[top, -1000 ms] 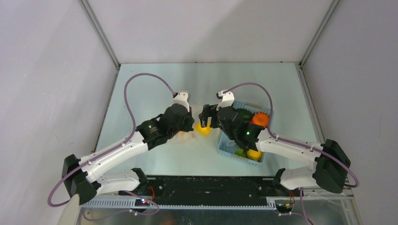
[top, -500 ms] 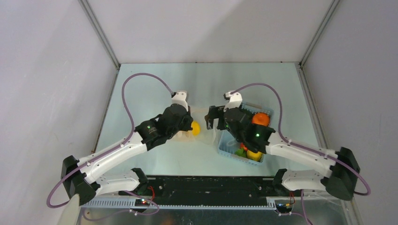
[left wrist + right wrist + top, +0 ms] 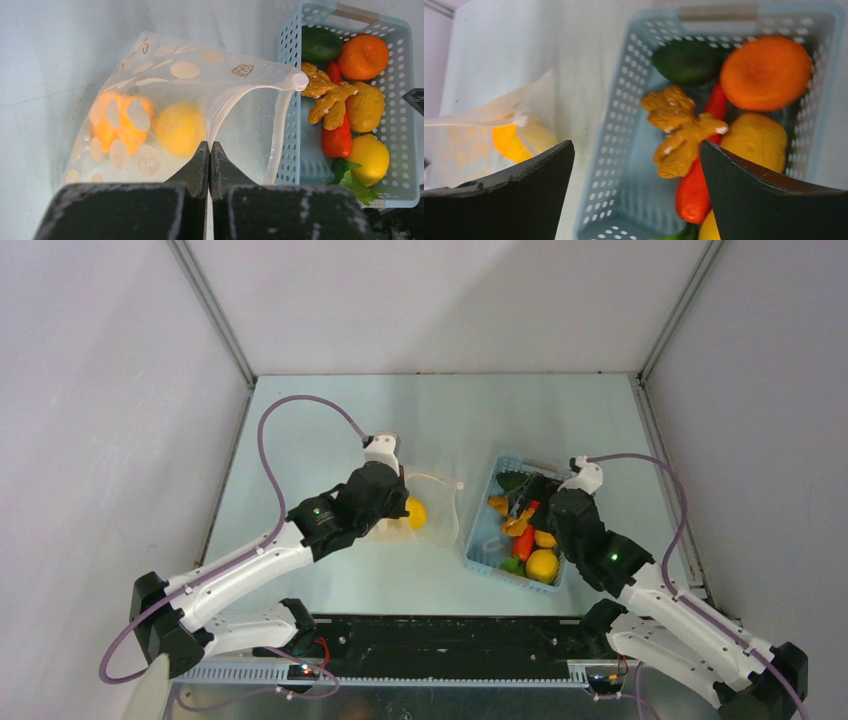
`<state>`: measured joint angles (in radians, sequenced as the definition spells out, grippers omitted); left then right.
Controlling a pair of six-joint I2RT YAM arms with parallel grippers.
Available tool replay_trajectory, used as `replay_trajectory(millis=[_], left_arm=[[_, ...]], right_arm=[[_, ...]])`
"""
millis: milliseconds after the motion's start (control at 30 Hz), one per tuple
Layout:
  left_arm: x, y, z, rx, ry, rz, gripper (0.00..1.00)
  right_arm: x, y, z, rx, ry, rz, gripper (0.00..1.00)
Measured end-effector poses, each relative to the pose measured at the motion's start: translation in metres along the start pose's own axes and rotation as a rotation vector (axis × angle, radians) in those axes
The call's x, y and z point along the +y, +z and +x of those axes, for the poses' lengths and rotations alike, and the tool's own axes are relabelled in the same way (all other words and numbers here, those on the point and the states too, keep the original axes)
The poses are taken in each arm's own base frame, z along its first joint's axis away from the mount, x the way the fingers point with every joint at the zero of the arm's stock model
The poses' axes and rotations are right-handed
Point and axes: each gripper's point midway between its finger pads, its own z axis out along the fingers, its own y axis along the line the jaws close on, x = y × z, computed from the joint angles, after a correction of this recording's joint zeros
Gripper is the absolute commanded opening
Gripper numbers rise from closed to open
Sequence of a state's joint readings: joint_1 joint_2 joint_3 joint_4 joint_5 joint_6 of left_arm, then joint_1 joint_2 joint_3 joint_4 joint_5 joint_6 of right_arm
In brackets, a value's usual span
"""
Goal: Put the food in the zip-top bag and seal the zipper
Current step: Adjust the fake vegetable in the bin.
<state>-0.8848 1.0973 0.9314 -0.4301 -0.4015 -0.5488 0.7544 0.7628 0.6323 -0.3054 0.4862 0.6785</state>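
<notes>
The clear dotted zip-top bag [image 3: 165, 75] lies left of the basket, its mouth held up and open. My left gripper [image 3: 210, 146] is shut on the bag's white zipper [image 3: 235, 100] strip; the slider [image 3: 300, 80] sits at the far corner. Inside the bag are a yellow piece [image 3: 180, 127] and an orange piece [image 3: 117, 125]. More food fills the basket: an orange fruit [image 3: 766, 72], a tan knobbly piece [image 3: 681, 130], a red pepper [image 3: 694, 195], a dark green piece [image 3: 686, 61]. My right gripper [image 3: 636, 147] hangs open above the basket's left side, holding nothing.
The light blue perforated basket [image 3: 478, 545] stands right of the bag [image 3: 440, 505], close to it. A yellow lemon [image 3: 542, 564] lies at its near end. Grey walls bound the table on three sides. Both purple cables arc over the table's far half.
My right gripper has drawn back from the bag's mouth to over the basket and opened wide. The yellow piece now lies deeper in the bag. The left gripper has kept its hold.
</notes>
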Motion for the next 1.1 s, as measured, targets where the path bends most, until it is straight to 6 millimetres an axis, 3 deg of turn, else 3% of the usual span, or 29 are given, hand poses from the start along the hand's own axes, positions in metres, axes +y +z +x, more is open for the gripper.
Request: replay_trajectory(millis=[167,467,833,1100], left_arm=[[0.001,0.001,0.001,0.001,0.002,-0.008,0.00],[0.003,0.004,0.005,0.016,0.010,-0.018,0.00],[0.004,0.004,0.006,0.021,0.012,-0.021,0.00],[0.004,0.004,0.006,0.021,0.013,-0.021,0.00]], right_arm=[[-0.040,0.009,0.019,0.061,0.052,0.109,1.00],[-0.073,0.042,0.043,0.237,0.074,0.167,0.99],[-0.063,0.066,0.068,0.420,0.051,0.076,0.96],[-0.045,0.061,0.079,0.477,0.029,-0.008,0.95]])
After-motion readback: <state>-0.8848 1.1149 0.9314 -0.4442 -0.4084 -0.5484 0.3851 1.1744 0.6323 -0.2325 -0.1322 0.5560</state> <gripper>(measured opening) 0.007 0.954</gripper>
